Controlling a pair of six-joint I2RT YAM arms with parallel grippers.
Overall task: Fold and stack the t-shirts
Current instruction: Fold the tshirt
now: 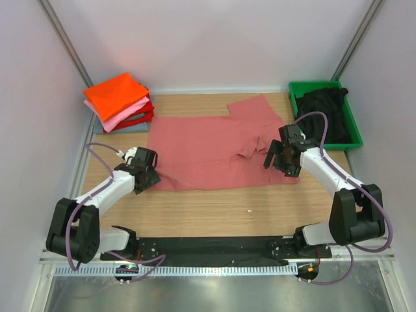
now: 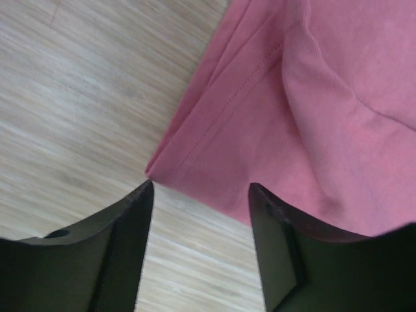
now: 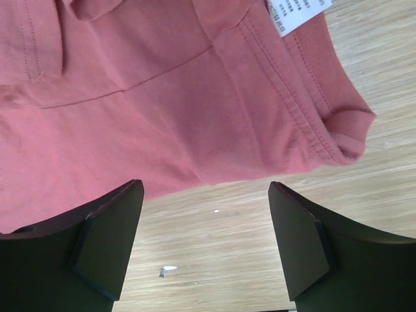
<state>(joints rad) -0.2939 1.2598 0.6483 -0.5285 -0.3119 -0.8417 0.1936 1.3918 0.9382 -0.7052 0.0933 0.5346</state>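
Observation:
A faded salmon-red t-shirt [image 1: 214, 153] lies spread across the middle of the wooden table, one sleeve folded inward. My left gripper [image 1: 145, 174] is open and empty, just off the shirt's near left corner [image 2: 156, 170]. My right gripper [image 1: 281, 164] is open and empty over the shirt's near right edge, by the collar with a white label [image 3: 296, 13]. A stack of folded t-shirts [image 1: 119, 101], orange on top, then pink, red and grey-blue, sits at the back left. A black t-shirt [image 1: 323, 107] lies crumpled in the bin.
A green plastic bin [image 1: 351, 133] stands at the back right. White walls and metal posts close in the sides and back. Bare wood [image 1: 214, 208] runs along the near side, with a small white speck [image 1: 249, 210]. A black base rail [image 1: 208, 247] lies at the near edge.

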